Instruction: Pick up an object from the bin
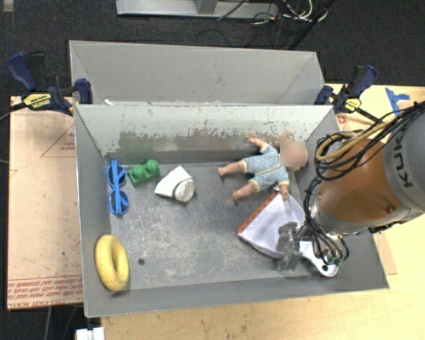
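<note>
White cloth [264, 227] — lower right of bin [198, 257] — under arm [354, 186].

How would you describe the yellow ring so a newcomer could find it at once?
Look in the grey bin, at its lower left corner in the camera view. The yellow ring lies there, below the blue glasses; nothing else is yellow.

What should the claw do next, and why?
Probably a small nudge left and down, so the claw comes squarely over the white cloth. It sits at that cloth's near corner, in the front right of the bin. The doll lies just beyond the cloth, so a short move seems enough and should keep clear of it.
</note>
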You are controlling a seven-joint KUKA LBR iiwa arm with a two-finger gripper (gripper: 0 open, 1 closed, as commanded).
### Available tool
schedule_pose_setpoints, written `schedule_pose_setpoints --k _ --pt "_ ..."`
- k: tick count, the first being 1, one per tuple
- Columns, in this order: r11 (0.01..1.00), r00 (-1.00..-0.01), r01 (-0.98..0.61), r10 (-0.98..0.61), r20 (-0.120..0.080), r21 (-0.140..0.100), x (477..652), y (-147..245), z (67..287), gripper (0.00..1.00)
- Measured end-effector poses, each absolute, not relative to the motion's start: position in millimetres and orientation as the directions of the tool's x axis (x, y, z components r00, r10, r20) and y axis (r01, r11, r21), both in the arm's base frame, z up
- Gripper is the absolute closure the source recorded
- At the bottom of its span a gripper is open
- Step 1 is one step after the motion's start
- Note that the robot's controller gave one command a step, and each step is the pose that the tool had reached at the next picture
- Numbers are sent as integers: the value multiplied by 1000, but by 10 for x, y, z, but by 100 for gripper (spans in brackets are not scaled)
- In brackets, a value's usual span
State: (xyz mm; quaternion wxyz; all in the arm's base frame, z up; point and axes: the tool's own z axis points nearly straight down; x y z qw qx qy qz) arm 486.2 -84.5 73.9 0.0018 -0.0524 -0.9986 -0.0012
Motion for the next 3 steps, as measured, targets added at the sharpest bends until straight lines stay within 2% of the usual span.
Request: schedule_pose_setpoints --k 1,2,3 --pt "994 -994 105 105 9 3 4845 -837 941 100" --pt "995 -995 105 105 2 3 4864 -839 1128 100" --pt "995 -995 105 105 0 3 4873 -838 1227 100"
